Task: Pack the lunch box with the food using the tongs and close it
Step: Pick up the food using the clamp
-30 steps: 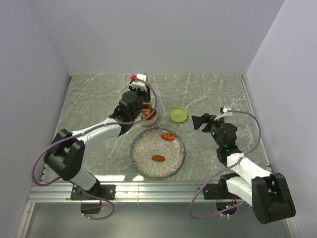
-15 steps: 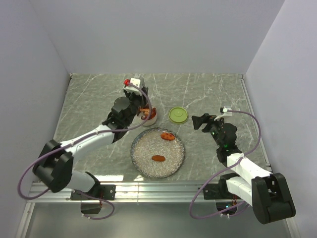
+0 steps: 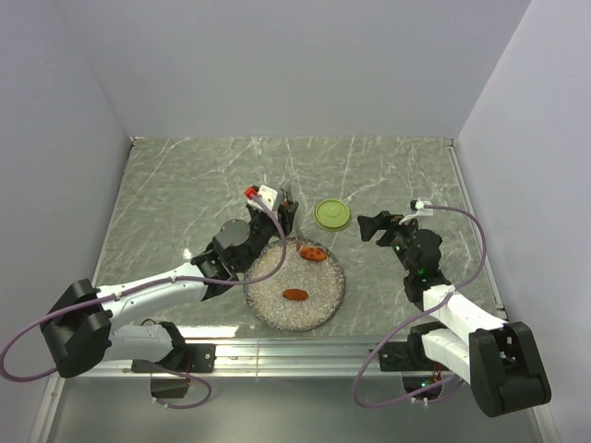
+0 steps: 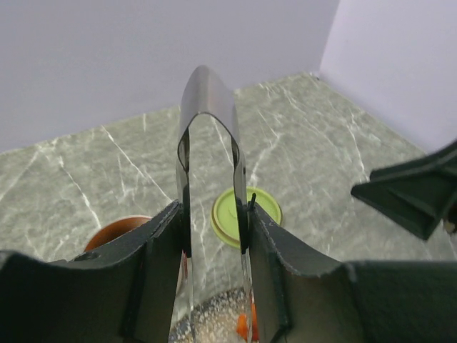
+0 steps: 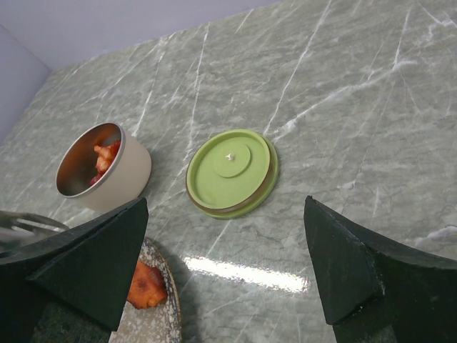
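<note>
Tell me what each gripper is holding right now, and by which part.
The left gripper holds the tongs, pinched across both arms a little way from their joined bend. The right gripper is open and holds nothing.

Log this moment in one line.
left gripper: shut on thin grey metal tongs over speckled grey plate | right gripper: open, empty | round steel tin: orange food inside | lime-green round lid: on table | plate: two orange pieces
</note>
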